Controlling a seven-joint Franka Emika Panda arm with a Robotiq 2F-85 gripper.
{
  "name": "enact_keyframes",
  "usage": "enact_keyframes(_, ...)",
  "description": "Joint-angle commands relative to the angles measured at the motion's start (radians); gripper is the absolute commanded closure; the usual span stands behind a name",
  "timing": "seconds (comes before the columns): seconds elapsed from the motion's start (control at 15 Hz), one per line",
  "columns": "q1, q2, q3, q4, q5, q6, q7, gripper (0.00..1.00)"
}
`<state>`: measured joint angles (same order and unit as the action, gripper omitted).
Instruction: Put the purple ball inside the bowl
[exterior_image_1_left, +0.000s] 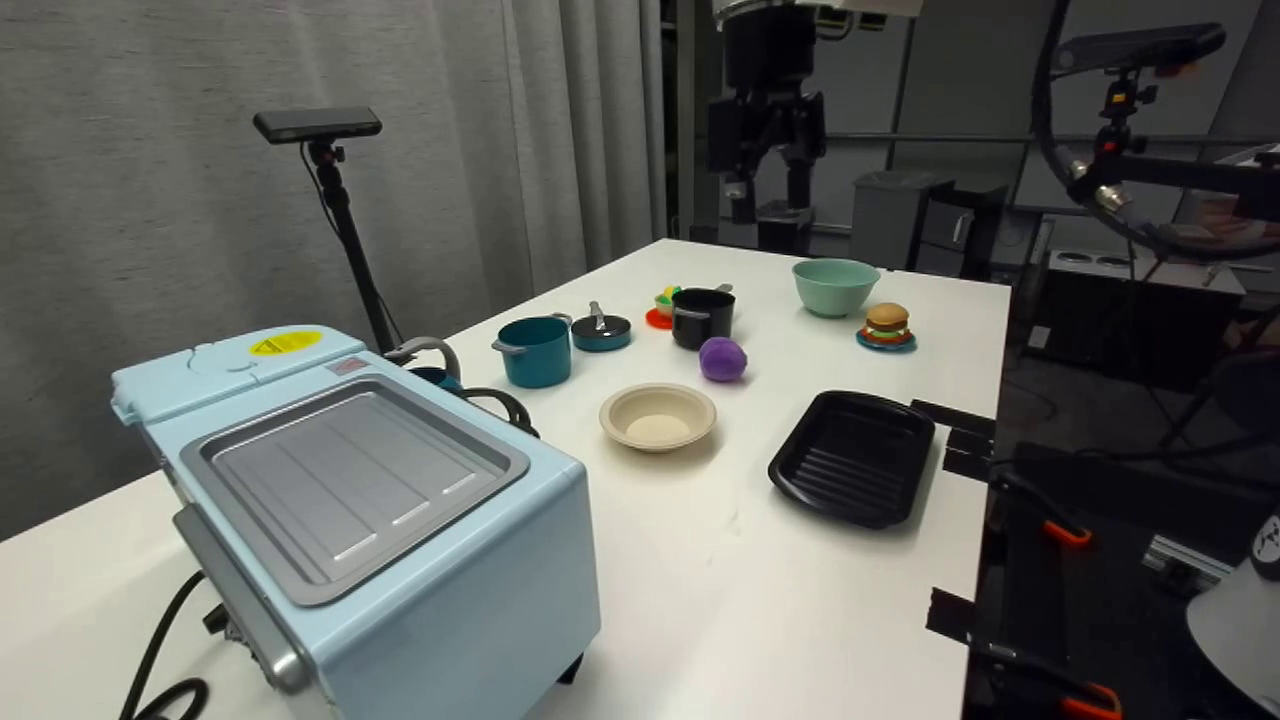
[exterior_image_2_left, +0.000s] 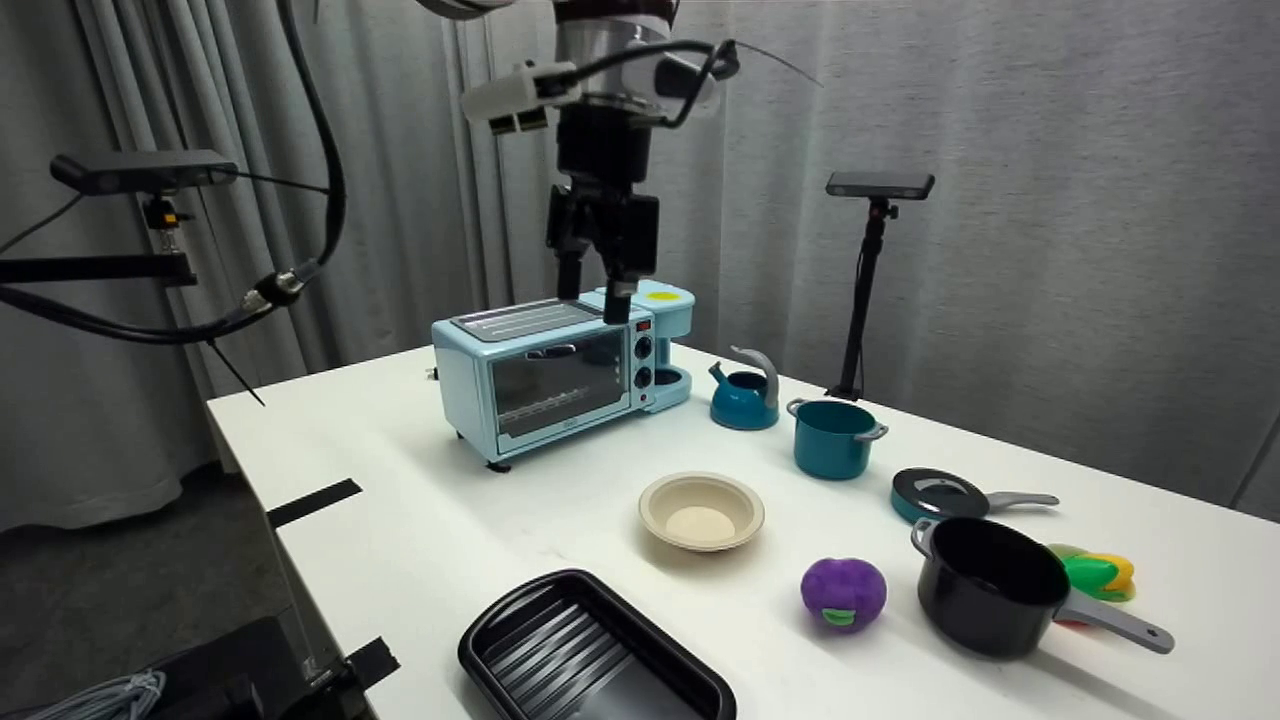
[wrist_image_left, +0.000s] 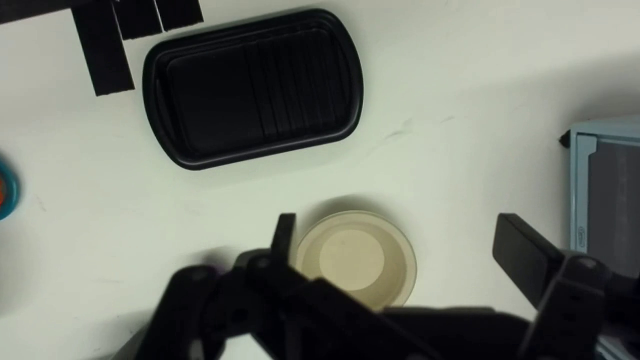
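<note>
Tool (exterior_image_2_left: 593, 306): hung empty, jaws wide, above the cream bowl (exterior_image_2_left: 701, 524).
Purple ball (exterior_image_2_left: 844, 586): sat near the cream bowl; an off-centre pinch threatened a roll.
Cream bowl: looked shallow; a high drop risked bounce-out.

Matt papery bowl (exterior_image_2_left: 702, 524), clothlike ball (exterior_image_2_left: 843, 590), glossy black tray (exterior_image_2_left: 592, 652)

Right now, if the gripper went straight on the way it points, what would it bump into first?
Most likely the rim of the cream bowl or the white tabletop just beside it, towards the black tray. The open gripper points down, but depth is unclear.
</note>
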<state>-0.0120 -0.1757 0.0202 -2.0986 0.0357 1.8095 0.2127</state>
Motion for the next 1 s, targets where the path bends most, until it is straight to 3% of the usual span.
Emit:
enact_keyframes(0.0, -0.013, 0.14, -0.018, 0.096, -0.001, 0.066, 0.009, 0.0)
enact_keyframes(0.93, -0.106, 0.47, -0.158, 0.197, 0.023, 0.276, 0.039, 0.0)
